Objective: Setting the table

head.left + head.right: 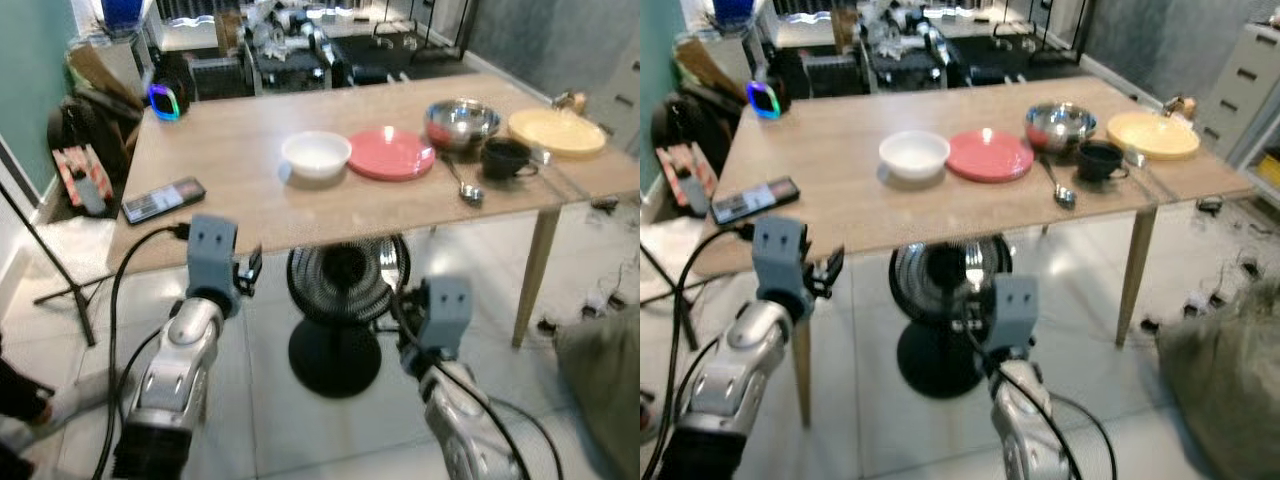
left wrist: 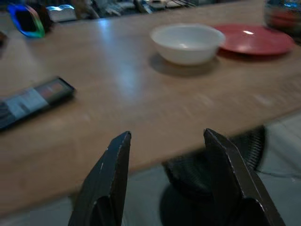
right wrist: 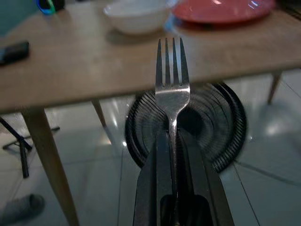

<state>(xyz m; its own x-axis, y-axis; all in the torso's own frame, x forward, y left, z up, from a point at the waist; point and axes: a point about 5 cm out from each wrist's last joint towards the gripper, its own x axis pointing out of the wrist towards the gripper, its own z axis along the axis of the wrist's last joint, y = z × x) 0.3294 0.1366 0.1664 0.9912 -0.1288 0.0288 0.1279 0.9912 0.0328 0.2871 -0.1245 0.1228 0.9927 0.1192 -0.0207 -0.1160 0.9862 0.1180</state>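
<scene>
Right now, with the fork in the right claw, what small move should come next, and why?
Probably move the right claw forward over the table. It is shut on the fork, tines forward, above tabletop height, short of the red plate and white bowl.

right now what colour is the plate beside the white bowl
Red plate, clearest in the left eye view.

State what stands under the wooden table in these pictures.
Under the table stands a round black fan on a disc base on the tiled floor. The tabletop's front edge covers the fan's upper part.
</scene>
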